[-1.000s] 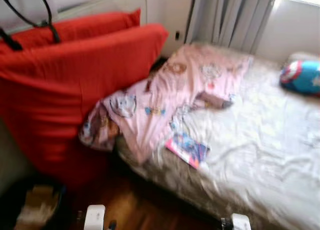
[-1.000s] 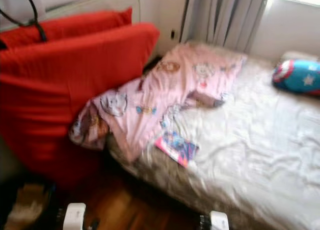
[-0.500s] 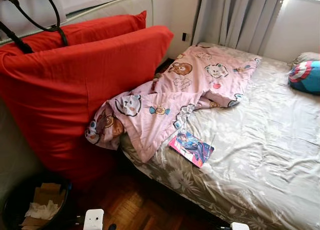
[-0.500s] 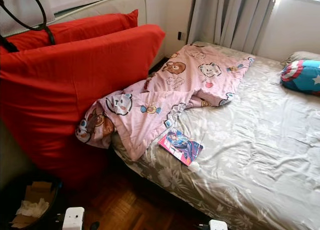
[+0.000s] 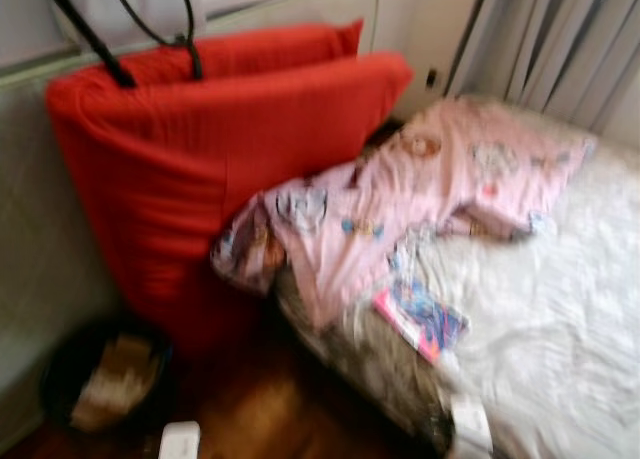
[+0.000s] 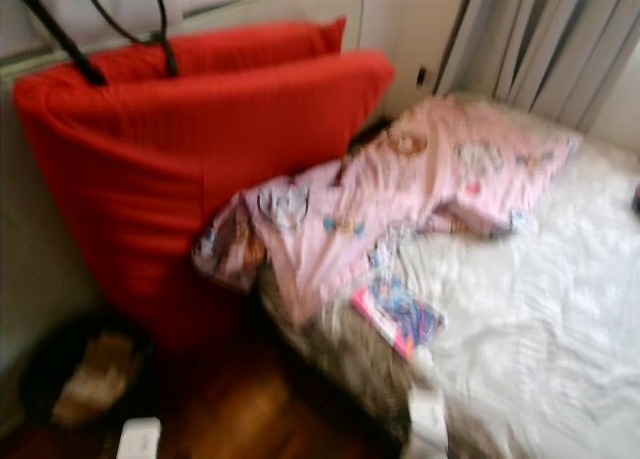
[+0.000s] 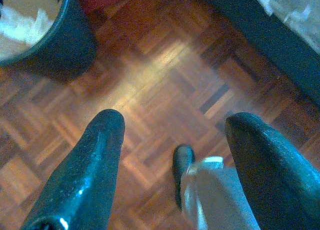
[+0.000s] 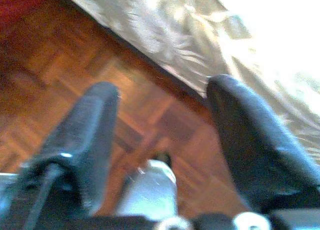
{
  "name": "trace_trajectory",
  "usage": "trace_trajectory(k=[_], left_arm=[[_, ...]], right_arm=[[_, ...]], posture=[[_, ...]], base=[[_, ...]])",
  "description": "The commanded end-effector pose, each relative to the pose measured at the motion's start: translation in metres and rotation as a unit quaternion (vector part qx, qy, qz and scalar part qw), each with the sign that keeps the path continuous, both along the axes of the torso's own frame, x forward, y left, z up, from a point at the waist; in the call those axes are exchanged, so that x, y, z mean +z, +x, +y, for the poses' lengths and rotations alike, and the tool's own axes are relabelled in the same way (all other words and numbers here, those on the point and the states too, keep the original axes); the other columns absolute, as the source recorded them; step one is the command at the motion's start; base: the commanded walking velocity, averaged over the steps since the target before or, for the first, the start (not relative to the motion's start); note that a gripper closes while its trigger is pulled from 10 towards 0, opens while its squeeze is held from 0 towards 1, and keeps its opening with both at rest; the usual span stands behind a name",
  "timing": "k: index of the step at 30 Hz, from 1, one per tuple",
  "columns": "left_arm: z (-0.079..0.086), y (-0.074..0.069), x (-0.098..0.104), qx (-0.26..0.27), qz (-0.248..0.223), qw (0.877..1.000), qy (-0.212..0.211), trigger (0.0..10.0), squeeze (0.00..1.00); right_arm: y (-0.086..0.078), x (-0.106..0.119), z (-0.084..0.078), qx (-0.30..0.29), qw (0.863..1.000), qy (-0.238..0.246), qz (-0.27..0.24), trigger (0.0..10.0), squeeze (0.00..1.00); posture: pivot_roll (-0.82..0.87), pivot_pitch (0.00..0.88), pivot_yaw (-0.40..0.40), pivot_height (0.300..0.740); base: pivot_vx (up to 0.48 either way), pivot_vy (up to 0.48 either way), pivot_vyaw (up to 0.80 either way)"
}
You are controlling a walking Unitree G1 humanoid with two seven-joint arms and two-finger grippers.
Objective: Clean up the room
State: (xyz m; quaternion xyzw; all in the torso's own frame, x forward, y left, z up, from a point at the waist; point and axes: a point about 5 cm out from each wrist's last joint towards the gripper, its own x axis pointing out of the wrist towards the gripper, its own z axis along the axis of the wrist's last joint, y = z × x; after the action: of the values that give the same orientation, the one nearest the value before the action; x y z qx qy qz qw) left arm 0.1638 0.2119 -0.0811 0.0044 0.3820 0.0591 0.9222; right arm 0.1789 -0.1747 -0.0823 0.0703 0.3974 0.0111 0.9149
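Observation:
A pink cartoon-print blanket lies crumpled across the near corner of the bed, one end hanging over the side. A colourful comic book rests on the sheet close to the bed's edge. My left gripper hangs open over the parquet floor, holding nothing, with the black bin just beyond it. My right gripper is also open and empty above the floor, beside the bed's patterned side. The head views are blurred.
Two big red cushions lean against the wall left of the bed, with black bag straps hanging above them. A dark bin with paper and cardboard stands on the wood floor below. Grey curtains hang behind the bed.
The whole picture has shifted right and blurred, so the camera has turned left. The blue pillow has left the frame. Blanket, book and cushions lie as before.

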Motion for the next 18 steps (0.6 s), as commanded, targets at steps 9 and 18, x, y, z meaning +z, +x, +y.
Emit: trace_trajectory(k=[9,18], left_arm=[[-0.010,0.002,-0.001,-0.002,-0.003,1.000,-0.015,10.0,0.00],[-0.013,0.020,0.009,-0.014,-0.049,0.998,-0.022,10.0,0.00]], right_arm=[[-0.017,-0.008,-0.009,-0.019,0.999,-0.004,0.033,10.0,0.00],[-0.004,-0.002,-0.007,-0.024,1.000,0.007,0.004,10.0,0.00]], posture=[[0.00,0.055,-0.050,0.740],[0.00,0.053,-0.046,0.740]], base=[[0.287,0.000,0.00],[0.031,0.000,0.00]])
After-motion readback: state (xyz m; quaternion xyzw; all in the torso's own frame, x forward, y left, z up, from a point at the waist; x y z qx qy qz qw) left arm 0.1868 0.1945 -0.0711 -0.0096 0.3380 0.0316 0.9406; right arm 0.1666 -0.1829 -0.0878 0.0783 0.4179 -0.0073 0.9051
